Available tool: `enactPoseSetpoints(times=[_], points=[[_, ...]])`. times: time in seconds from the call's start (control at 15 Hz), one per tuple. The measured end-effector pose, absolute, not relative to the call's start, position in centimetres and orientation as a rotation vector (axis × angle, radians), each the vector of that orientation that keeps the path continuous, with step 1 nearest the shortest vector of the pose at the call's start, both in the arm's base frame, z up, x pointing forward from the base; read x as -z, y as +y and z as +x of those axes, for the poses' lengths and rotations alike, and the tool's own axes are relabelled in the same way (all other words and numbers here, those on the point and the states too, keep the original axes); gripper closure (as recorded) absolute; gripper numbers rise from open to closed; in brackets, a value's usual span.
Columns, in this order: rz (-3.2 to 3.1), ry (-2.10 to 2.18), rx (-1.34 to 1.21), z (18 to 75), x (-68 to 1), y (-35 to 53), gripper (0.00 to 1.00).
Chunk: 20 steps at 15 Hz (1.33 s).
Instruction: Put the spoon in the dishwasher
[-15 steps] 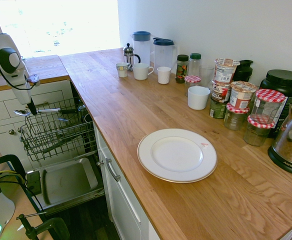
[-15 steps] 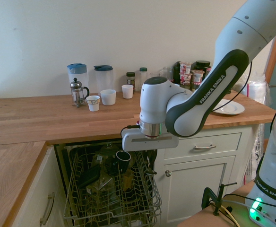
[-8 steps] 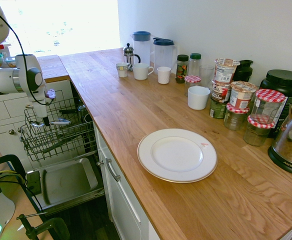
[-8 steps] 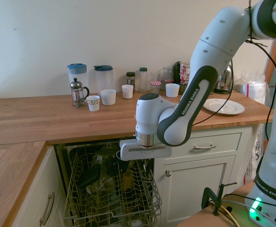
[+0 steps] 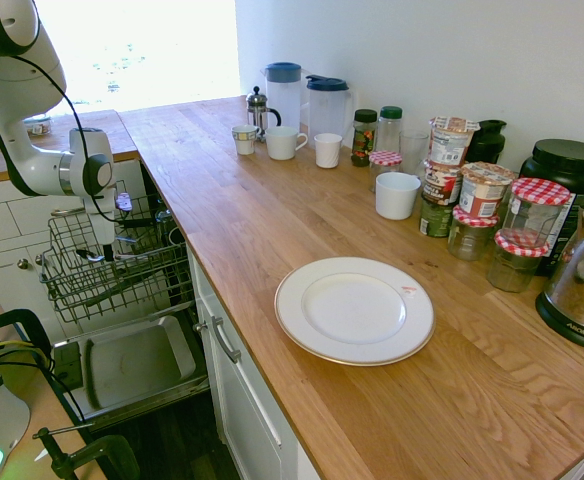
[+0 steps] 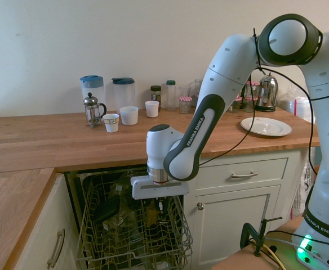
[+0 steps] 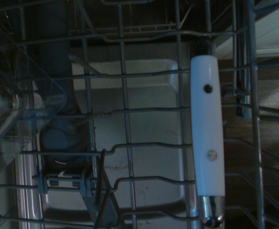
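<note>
The arm has lowered the spoon [image 5: 112, 257] into the dishwasher [image 5: 122, 270] rack.

I see a white arm [image 6: 232, 67] with dark grey joints, dark grey wire dishwasher rack [image 5: 112, 265], grey steel door [image 5: 132, 362], warm brown wooden counter [image 5: 302, 230], white plate [image 5: 354, 310], red-and-white checked jar lids [image 5: 540, 191], blue-lidded jugs [image 5: 283, 72], white-handled utensil [image 7: 206, 124].

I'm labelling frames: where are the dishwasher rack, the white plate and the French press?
Dishwasher rack [image 5: 122, 275]: first exterior view, front wire wall.
White plate [image 5: 317, 335]: first exterior view, bare rim.
French press [image 6: 93, 109]: second exterior view, glass body.
</note>
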<state>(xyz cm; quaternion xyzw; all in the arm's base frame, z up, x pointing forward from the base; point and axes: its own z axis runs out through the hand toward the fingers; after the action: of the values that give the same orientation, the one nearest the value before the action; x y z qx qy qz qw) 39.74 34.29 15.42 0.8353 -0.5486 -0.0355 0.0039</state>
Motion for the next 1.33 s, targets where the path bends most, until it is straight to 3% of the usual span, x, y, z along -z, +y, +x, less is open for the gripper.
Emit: enactPoseSetpoints(times=[0.87,1.33], points=[[2.612,-1.665,0.145,40.7,-14.5,35.2,0.0],[2.623,-1.698,0.045,39.7,-21.5,34.6,0.0]])
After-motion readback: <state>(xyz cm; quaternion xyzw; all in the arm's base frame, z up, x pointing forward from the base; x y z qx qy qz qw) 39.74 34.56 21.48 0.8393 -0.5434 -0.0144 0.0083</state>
